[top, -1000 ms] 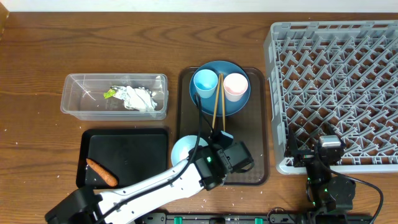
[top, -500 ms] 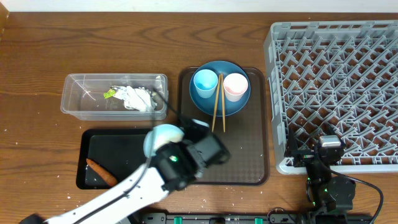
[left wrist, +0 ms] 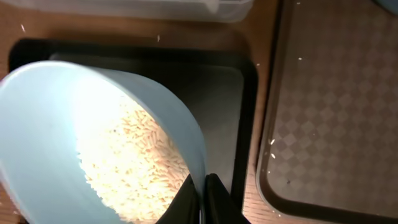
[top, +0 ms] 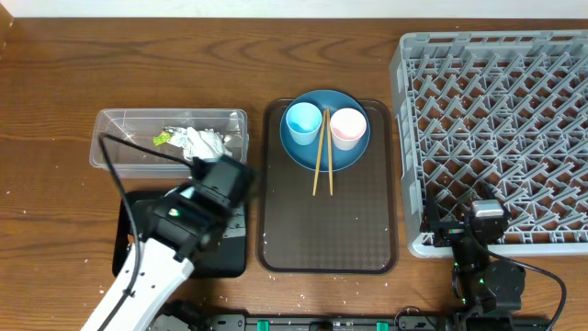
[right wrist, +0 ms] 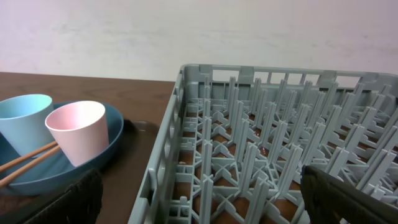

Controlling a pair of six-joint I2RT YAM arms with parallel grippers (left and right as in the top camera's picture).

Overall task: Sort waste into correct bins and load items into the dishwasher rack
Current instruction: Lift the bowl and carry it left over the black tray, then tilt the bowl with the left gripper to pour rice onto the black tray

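While left tool (left wrist: 202, 190) clamped the bowl (left wrist: 81, 118) rim, tilted over black tray (left wrist: 245, 93) with rice (left wrist: 137, 162) inside, paper (top: 204, 143) sat in tub (top: 115, 152). Plate (top: 354, 156), blue cup (top: 301, 122), pink cup (top: 347, 127) and chopsticks (top: 319, 161) were unloaded; rack (top: 496, 119) bare; right tool (right wrist: 200, 176) gaped.

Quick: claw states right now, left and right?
Left claw: closed, holding the pale blue bowl of rice by its rim, above the black tray.
Right claw: open, holding nothing.
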